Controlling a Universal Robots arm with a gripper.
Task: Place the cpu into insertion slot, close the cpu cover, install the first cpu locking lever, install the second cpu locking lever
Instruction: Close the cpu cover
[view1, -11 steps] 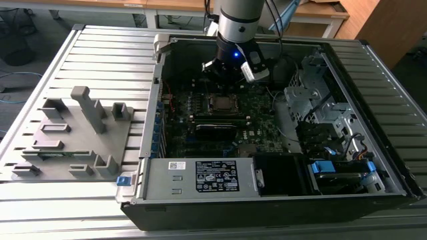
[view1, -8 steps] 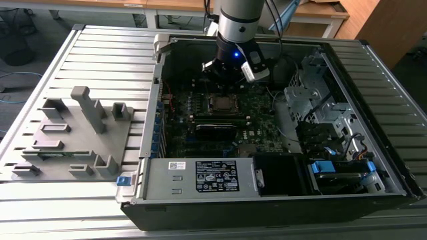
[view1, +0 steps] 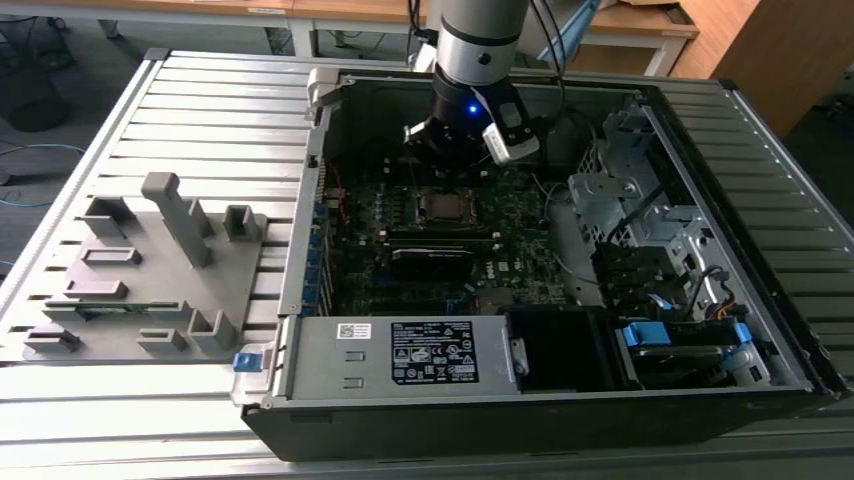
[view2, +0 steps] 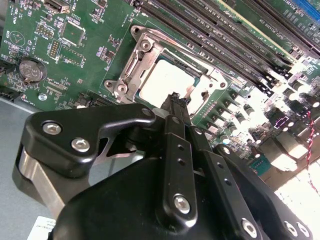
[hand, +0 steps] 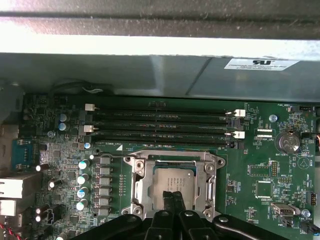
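The cpu (hand: 172, 181) lies flat in the insertion slot (hand: 150, 167) on the green board, its grey top bright in the second wrist view (view2: 165, 82). The silver cpu cover (hand: 141, 185) frames it and looks lowered around it. My gripper (hand: 172, 196) hovers just over the near edge of the cpu, fingers pressed together with nothing between them; its tips (view2: 175, 98) stand above the cover's edge. In the exterior view the gripper (view1: 454, 160) hangs inside the open computer case, just behind the cpu (view1: 443, 205). I cannot make out the locking levers.
Long black memory slots (hand: 160, 125) run beside the socket, next to the grey case wall (hand: 150, 75). A drive cage (view1: 641, 220) fills the exterior view's right and a power supply (view1: 400, 355) the front. A grey fixture (view1: 147, 270) sits at the exterior view's left.
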